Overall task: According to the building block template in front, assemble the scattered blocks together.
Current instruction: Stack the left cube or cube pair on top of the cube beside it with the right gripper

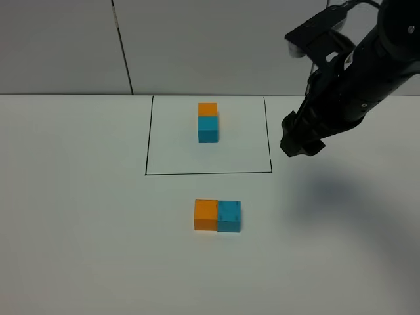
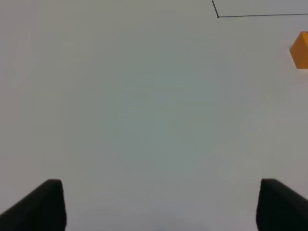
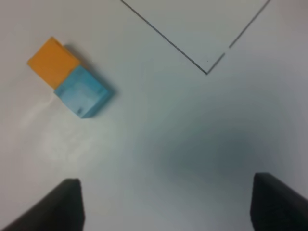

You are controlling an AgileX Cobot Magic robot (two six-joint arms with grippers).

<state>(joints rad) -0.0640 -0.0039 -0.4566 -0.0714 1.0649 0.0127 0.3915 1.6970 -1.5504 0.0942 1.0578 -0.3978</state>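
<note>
The template, a plain orange cube [image 1: 207, 109] joined to a plain cyan cube [image 1: 208, 128], sits inside the black drawn rectangle [image 1: 209, 173]. In front of it the scattered orange block [image 1: 205, 214] and the specked cyan block [image 1: 229, 216] stand side by side, touching. They also show in the right wrist view, the orange block [image 3: 52, 61] against the cyan block [image 3: 83, 93]. My right gripper [image 1: 300, 146] hangs above the table right of the rectangle, open and empty [image 3: 166, 204]. My left gripper [image 2: 159, 204] is open and empty over bare table; the orange block [image 2: 301, 50] shows at that view's edge.
The white table [image 1: 79, 230] meets a grey wall [image 1: 65, 46] at the back, with a dark vertical seam [image 1: 123, 46]. The right arm's shadow [image 1: 341, 193] falls on the table right of the blocks.
</note>
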